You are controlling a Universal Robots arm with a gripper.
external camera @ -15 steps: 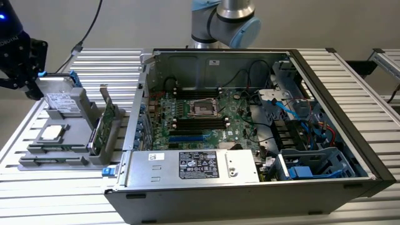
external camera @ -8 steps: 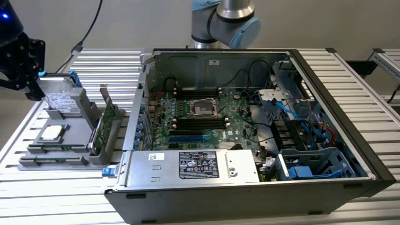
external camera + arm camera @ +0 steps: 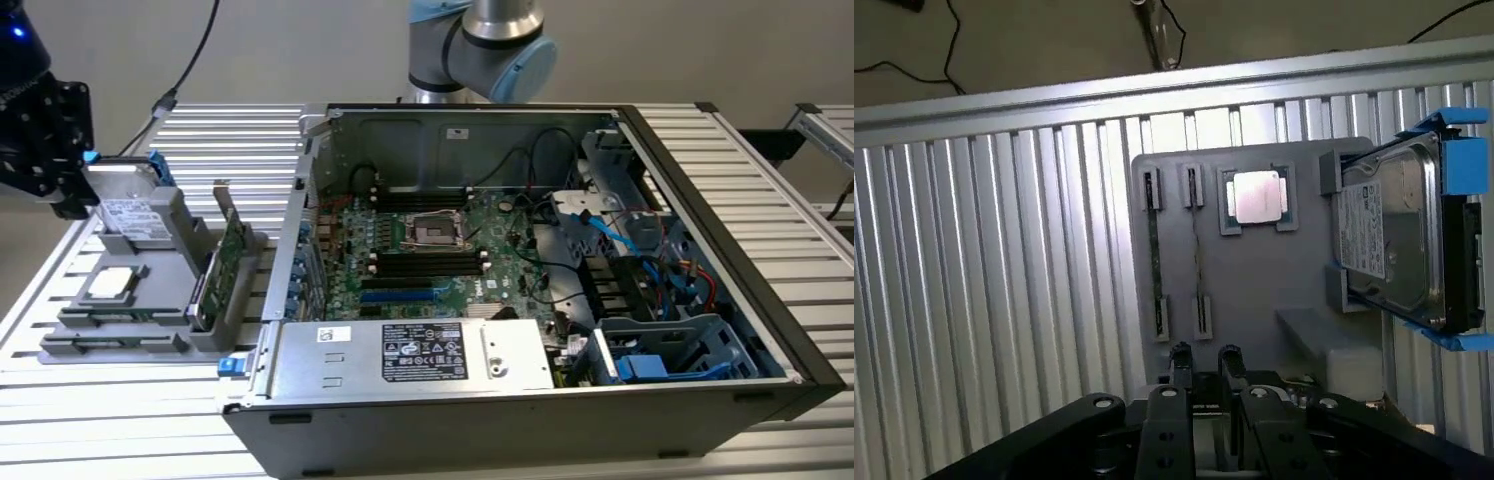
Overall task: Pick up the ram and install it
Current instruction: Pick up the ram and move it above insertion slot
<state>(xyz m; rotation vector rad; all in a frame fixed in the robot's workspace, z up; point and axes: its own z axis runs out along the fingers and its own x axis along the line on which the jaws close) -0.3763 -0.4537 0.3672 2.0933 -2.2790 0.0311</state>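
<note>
On the counter (image 3: pixel 134 430), at the exterior view's left, sits the grey holder (image 3: pixel 80 350). The ram (image 3: pixel 1196 250) (a thin strip, seen edge-on) stands in a slot just beside the processor (image 3: pixel 1259 195). The gripper (image 3: pixel 1204 358) hovers above it, fingers (image 3: pixel 1179 358) apart, holding nothing. Rightward stands the open computer case (image 3: pixel 747 300).

Grey tray (image 3: pixel 1254 290); silver drive (image 3: pixel 1384 225) (blue clips (image 3: pixel 1464 165)); black end effector (image 3: pixel 1204 358).

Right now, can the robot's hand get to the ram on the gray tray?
Probably yes. The hand hangs open above the ram, which stands on edge in the gray tray with nothing covering it. The taller green card stands close beside it.
</note>
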